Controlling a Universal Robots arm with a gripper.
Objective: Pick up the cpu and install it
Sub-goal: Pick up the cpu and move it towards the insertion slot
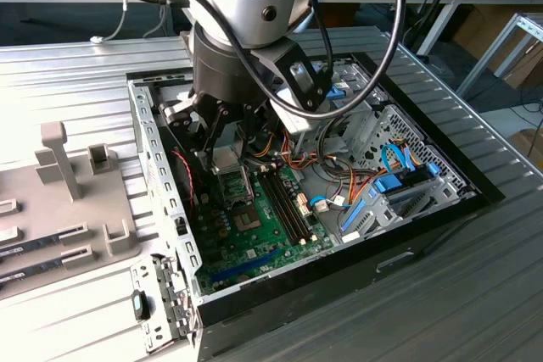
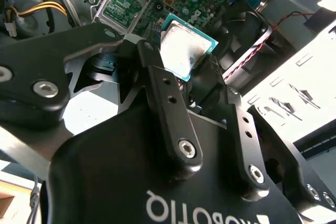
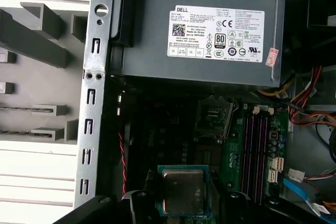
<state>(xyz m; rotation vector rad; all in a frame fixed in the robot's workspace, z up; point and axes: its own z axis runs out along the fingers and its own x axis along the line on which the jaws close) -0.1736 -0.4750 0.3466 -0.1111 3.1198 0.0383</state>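
Note:
The cpu [image 2: 185,46] is a thin square chip with a silvery-grey top and a green rim. My gripper [image 2: 181,62] is shut on it, one black finger [image 2: 157,80] on each side. In the first wrist view the cpu [image 3: 182,191] hangs over the dark motherboard, a short way off the open socket [image 3: 212,116] with its silvery-grey metal frame. In the exterior view my gripper [image 1: 219,148] reaches down into the open computer case, with the cpu [image 1: 222,157] just above the socket [image 1: 236,187].
A grey power supply box [image 3: 205,35] lies beyond the socket. Memory slots [image 1: 284,201] run beside it, and a small dark chip [image 1: 249,222] sits on the board. Cables and a drive cage [image 1: 399,158] fill the case's far side. A grey fixture tray [image 1: 68,201] stands at the exterior view's left.

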